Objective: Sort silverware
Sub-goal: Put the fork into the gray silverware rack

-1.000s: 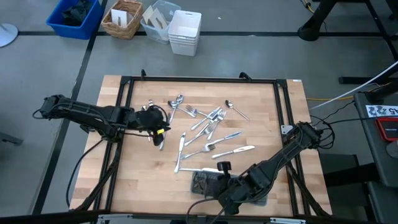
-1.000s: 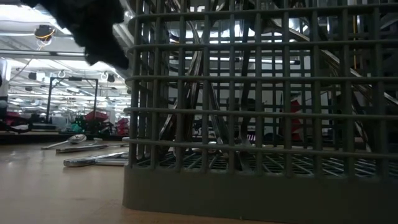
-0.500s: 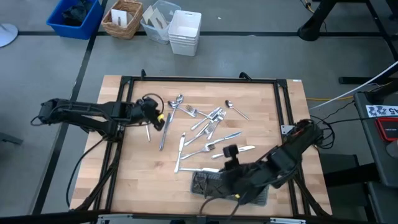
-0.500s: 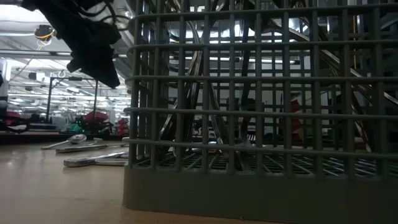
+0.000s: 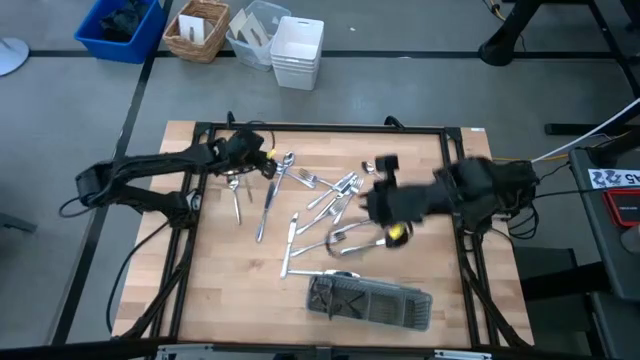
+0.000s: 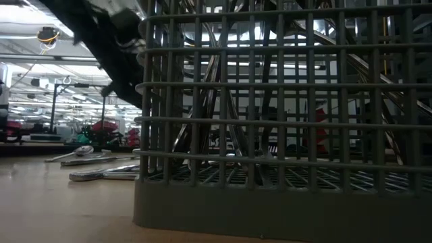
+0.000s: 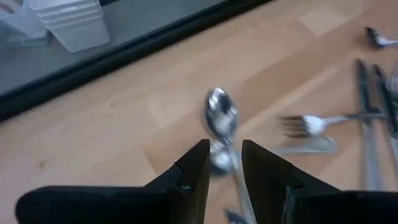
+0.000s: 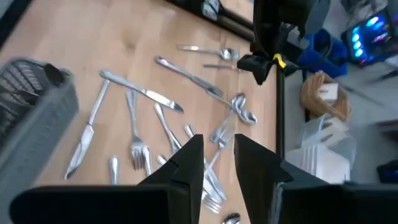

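Note:
The silverware [image 5: 335,200], shiny forks, spoons and knives, lies scattered flat over the middle of the wooden table. The long dark grey mesh tray [image 5: 400,305] lies at the near edge with some pieces in its left end [image 5: 335,295]. My left gripper [image 5: 262,160] hovers at the far left, open, pointing slantwise down at two spoons [image 7: 221,115] just beyond its fingertips [image 7: 199,155]. My right gripper [image 5: 372,208] hangs open high above the pile's right side, with nothing between its fingers [image 8: 189,152].
A black frame [image 5: 320,128] runs round the tabletop. Beyond the far edge stand a blue bin [image 5: 120,25], a wicker basket [image 5: 197,30] and white containers [image 5: 297,50]. In the low view the tray wall [image 6: 283,135] fills most of the picture, with loose pieces [image 6: 74,152] to its left.
My left gripper has swung from the table's left middle toward the far edge, ending by the two spoons. My right gripper has risen from beside the tray at the near edge and moved toward the far right, over the scattered silverware, turning as it went.

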